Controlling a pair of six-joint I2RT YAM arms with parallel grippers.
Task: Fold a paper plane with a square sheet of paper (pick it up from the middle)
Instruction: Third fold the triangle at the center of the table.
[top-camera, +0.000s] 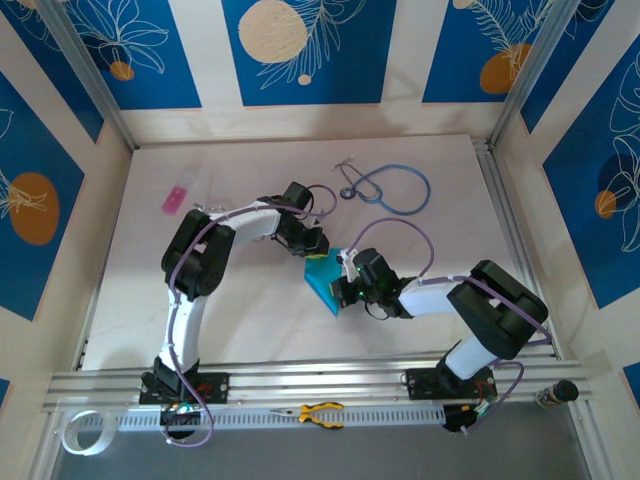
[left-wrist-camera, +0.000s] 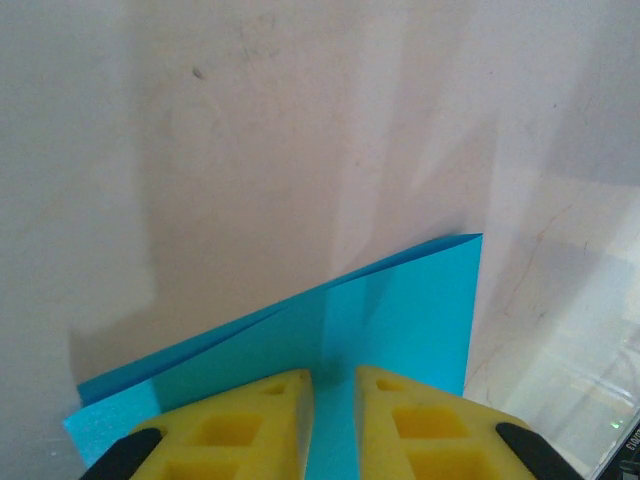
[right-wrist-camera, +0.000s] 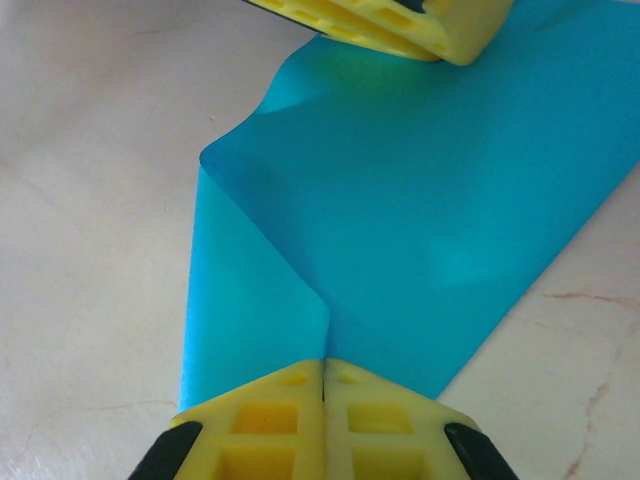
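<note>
Two grippers are meeting at the folded paper (top-camera: 323, 276) mid-table (top-camera: 260, 320). The right gripper (right-wrist-camera: 324, 382) is pinching a raised crease, fingers pressed together. The left gripper (left-wrist-camera: 334, 398) is straddling the paper's edge, fingers narrowly parted; I cannot tell if it is grasping.

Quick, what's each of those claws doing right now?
Left gripper: slightly open, at the square sheet of paper; whether it grips cannot be told.
Right gripper: closed, pinching a fold of the paper.
</note>
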